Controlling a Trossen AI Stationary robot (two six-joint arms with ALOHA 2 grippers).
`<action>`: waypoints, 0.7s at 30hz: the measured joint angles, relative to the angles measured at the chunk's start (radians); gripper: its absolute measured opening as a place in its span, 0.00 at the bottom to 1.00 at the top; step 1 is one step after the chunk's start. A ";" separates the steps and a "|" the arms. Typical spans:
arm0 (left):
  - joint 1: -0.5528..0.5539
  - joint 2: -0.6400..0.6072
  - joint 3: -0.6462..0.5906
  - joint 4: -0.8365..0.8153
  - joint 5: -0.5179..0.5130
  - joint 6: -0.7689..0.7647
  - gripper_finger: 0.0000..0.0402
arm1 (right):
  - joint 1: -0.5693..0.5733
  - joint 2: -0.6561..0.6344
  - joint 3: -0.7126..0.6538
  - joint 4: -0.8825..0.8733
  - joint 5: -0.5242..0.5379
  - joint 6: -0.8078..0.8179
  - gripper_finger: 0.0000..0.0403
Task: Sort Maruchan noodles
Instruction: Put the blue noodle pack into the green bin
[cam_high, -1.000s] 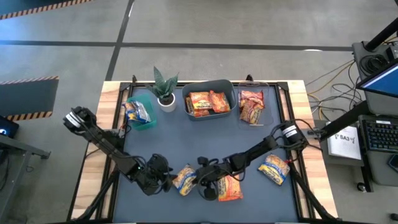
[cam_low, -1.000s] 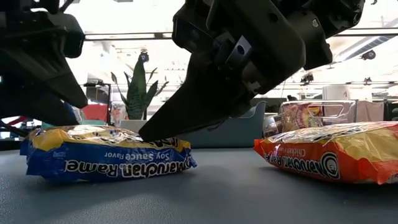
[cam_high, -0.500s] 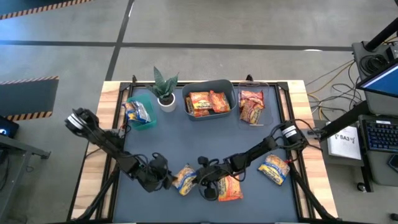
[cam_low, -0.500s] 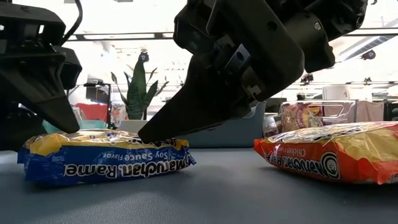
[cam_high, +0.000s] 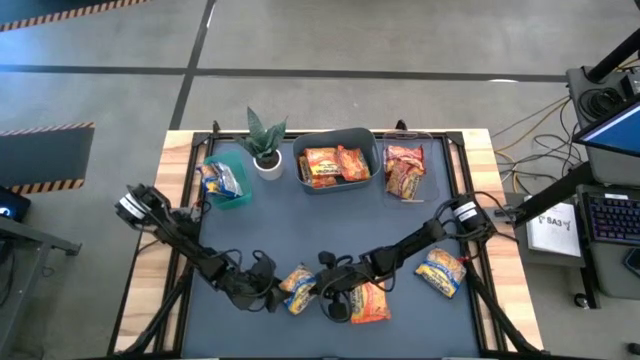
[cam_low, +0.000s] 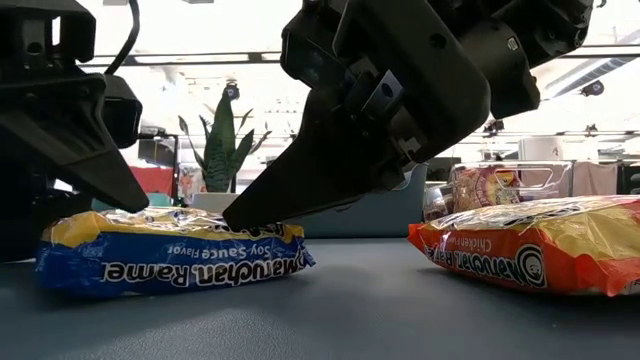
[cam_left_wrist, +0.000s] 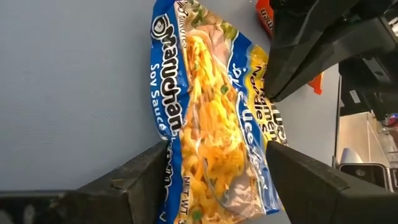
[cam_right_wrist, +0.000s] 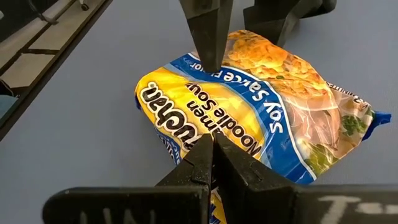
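Left gripper (cam_left_wrist: 214, 180) spread wide around blue soy sauce packet (cam_left_wrist: 214, 118), not clamped; right gripper (cam_right_wrist: 212, 152) pinched shut, tip on same packet.

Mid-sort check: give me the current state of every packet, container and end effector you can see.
Blue packet: flat on the mat, between the left fingers.
Left end effector: open, straddling it.
Right end effector: shut, tip on the packet.
Orange packet: loose on the mat.
Yellow packet: loose.
Grey bin: holds orange packets.
Teal bin: holds a blue packet.
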 joint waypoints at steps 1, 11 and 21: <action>0.000 0.001 0.000 0.000 -0.002 0.000 0.60 | 0.000 0.000 0.000 0.001 0.001 0.000 0.02; 0.000 -0.002 -0.003 -0.002 -0.003 -0.017 0.34 | 0.000 -0.010 -0.001 -0.004 -0.002 0.016 0.02; 0.002 -0.018 -0.002 0.000 0.010 -0.003 0.37 | -0.001 -0.071 -0.004 -0.042 0.002 0.016 0.17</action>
